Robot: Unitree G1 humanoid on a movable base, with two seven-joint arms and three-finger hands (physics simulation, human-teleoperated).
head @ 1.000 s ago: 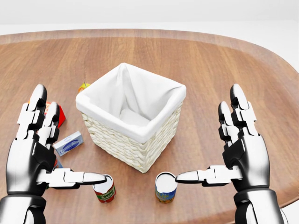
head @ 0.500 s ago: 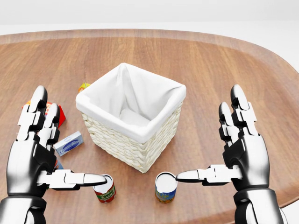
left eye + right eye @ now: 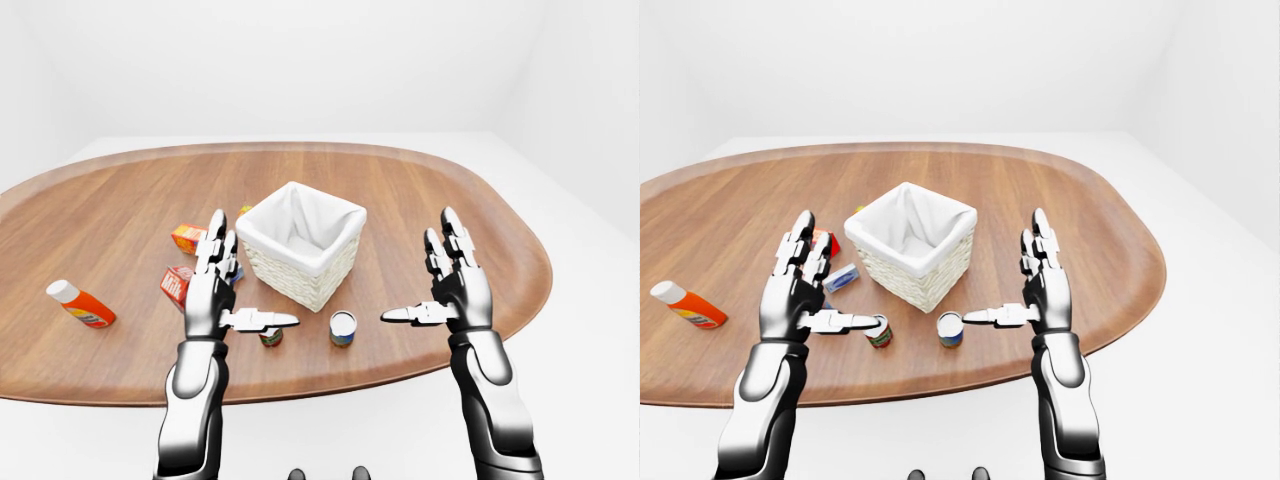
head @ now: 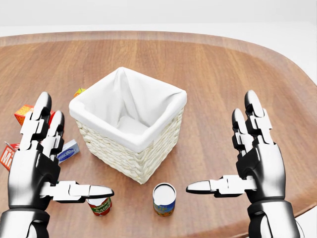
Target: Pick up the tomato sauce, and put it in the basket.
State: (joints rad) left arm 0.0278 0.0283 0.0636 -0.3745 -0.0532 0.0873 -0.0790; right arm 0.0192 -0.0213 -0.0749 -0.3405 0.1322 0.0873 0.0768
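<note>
Head view: table (image 4: 223,64) carries basket (image 4: 133,148), centre. Left hand (image 4: 47,163) and right hand (image 4: 250,158) flank basket, fingers spread, empty. Red-label can (image 4: 100,206), likely tomato sauce, just below basket, under left thumb. Second can (image 4: 164,199) beside it. Risks: grabbing wrong can; thumb tipping sauce; rolling off table edge.

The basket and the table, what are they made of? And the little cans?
The basket looks like pale woven wicker, going by its braided rows, with a white cloth liner folded over the rim. The table looks like smooth brown wood with long grain lines. The two small cans seem to be metal with paper labels, though that is less certain.
</note>
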